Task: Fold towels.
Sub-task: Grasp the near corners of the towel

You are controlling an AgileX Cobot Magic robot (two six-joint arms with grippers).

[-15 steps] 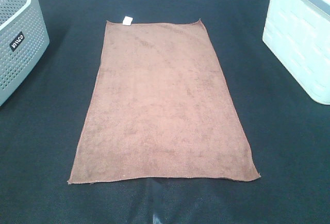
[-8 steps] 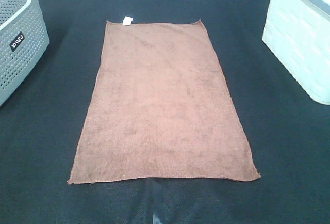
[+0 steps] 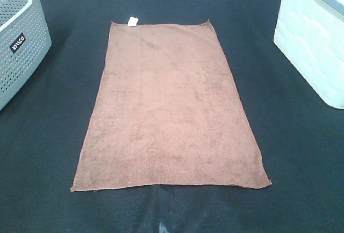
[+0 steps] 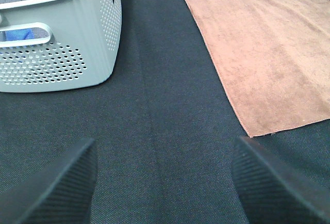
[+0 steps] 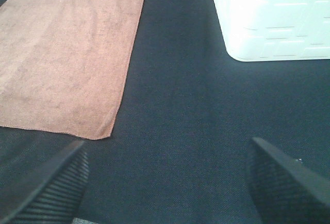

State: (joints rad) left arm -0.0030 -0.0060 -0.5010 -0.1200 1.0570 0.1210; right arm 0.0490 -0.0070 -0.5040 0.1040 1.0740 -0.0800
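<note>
The towel (image 3: 169,109) lies flat mid-frame in the high view — soft, light, limp, I'd judge — so with my left gripper (image 4: 162,180) and right gripper (image 5: 167,180) both wide open and empty, I'd pinch its lower-frame corners.

**Clearance check: two containers flank the work area**

From my station, the towel (image 3: 169,107) lies flat mid-table, its whole face and all four edges exposed to approach from above. The grey perforated basket (image 3: 21,45) stands far left, well apart from the towel's left edge, with a broad strip of dark mat (image 3: 54,136) between. The white bin (image 3: 314,45) stands far right, with a like strip beside it. Both are tall-walled obstacles to sideways sweeps. The left gripper (image 4: 164,146) and right gripper (image 5: 167,144), fingers spread, each sit over bare mat near a towel corner.
</note>
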